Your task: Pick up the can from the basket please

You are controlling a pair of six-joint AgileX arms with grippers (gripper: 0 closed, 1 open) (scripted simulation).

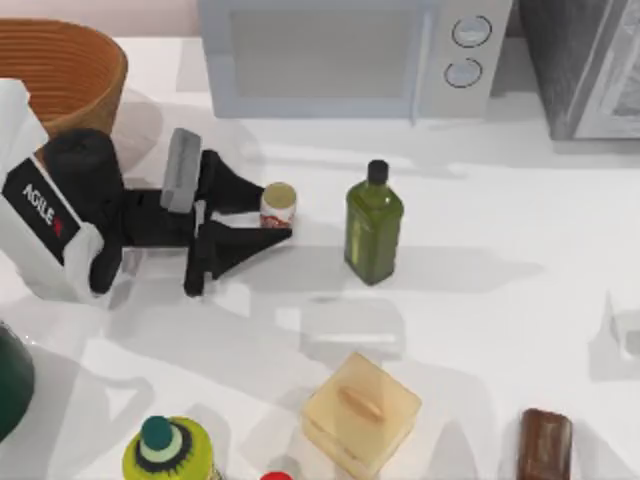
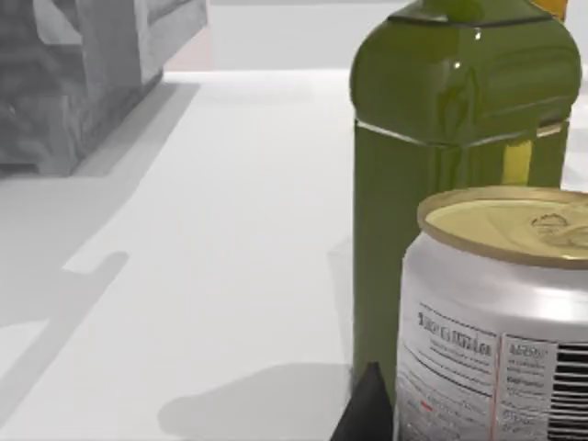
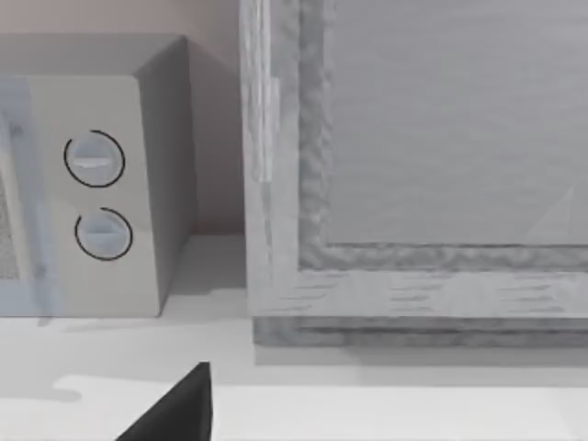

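In the left wrist view, the can [image 2: 501, 317] stands upright closest to the camera, with the green bottle [image 2: 459, 175] just behind it. In the top view, the left hand [image 1: 272, 212] lies low over the white tabletop [image 1: 480, 300], its fingers [image 1: 240, 188] pinching the can [image 1: 278, 205] between them, left of the green bottle [image 1: 373, 233]. The basket [image 1: 70, 70] sits well apart at the far left corner. The microwave [image 1: 350, 55] stands along the far edge. For the right hand, open or closed: cannot tell.
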